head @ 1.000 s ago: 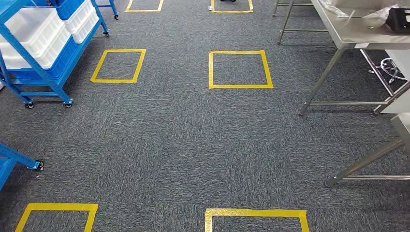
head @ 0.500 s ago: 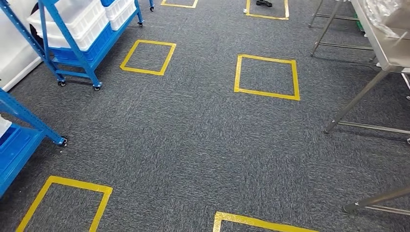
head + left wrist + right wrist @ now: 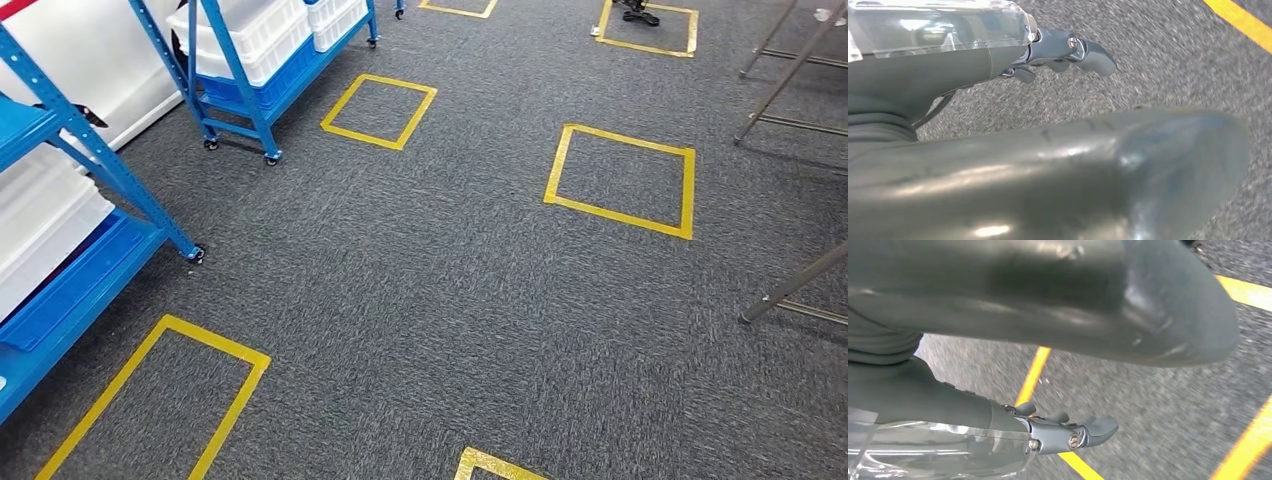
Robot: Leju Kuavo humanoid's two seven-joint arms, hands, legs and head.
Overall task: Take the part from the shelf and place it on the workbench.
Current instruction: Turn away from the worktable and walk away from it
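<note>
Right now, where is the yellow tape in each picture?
Head view: tape marks squares on the floor; the clearest square lies right of the middle.
Left wrist view: one strip of tape crosses the floor beyond the left hand.
Right wrist view: tape runs along the floor behind the right hand, with more strips farther out.
Shared landmark: the grey carpet under the tape in all three views.

- Speckled dark grey carpet floor (image 3: 430, 300) fills the frame, marked with yellow tape squares (image 3: 620, 180).
- Blue metal wheeled shelving racks (image 3: 255, 85) holding white plastic bins (image 3: 250, 35) stand upper left.
- Steel table legs (image 3: 790, 290) at right.
</note>
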